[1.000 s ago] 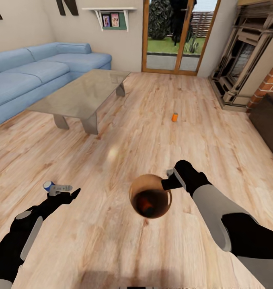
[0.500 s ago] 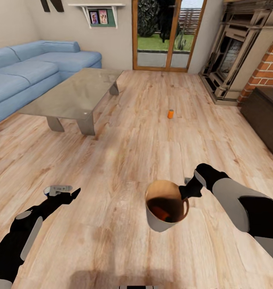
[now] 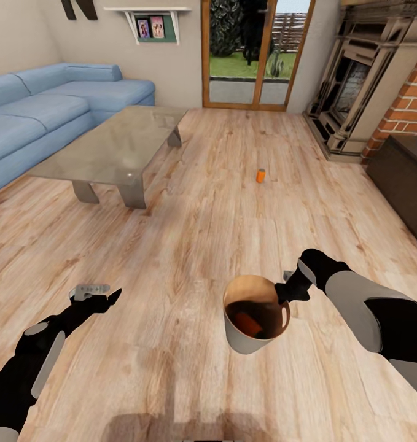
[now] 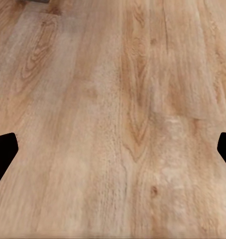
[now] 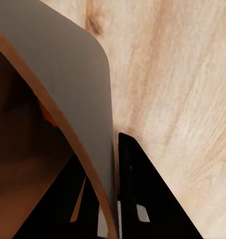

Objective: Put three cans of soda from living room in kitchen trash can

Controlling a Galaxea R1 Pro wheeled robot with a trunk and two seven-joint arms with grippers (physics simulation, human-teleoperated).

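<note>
The round wooden trash can (image 3: 255, 320) hangs above the plank floor (image 3: 190, 245), tilted toward the head camera so its dark brown inside shows, and one orange soda can (image 3: 252, 323) lies inside it against the lower wall. The right gripper (image 3: 288, 288) is clamped on the bin's rim at the side nearest the right arm; in the right wrist view one black finger (image 5: 137, 194) sits against the bin's outer wall and the other is inside the rim, with the thin wall (image 5: 88, 104) pinched between them and a sliver of orange (image 5: 47, 115) showing within. A second orange can (image 3: 260, 175) stands upright on the bare floor well beyond the bin, between the grey low table (image 3: 110, 150) and the brick fireplace (image 3: 405, 110). That makes two orange cans in sight: one in the bin, one on the floor. The left gripper (image 3: 97, 293) is held low over the floor to the left, its jaws spread wide apart with nothing between them; in the left wrist view both fingertips (image 4: 3, 154) show at opposite edges over bare planks. The blue sofa (image 3: 54, 110) runs along the left wall, and wood-framed glass doors (image 3: 251, 55) stand at the far end.
</note>
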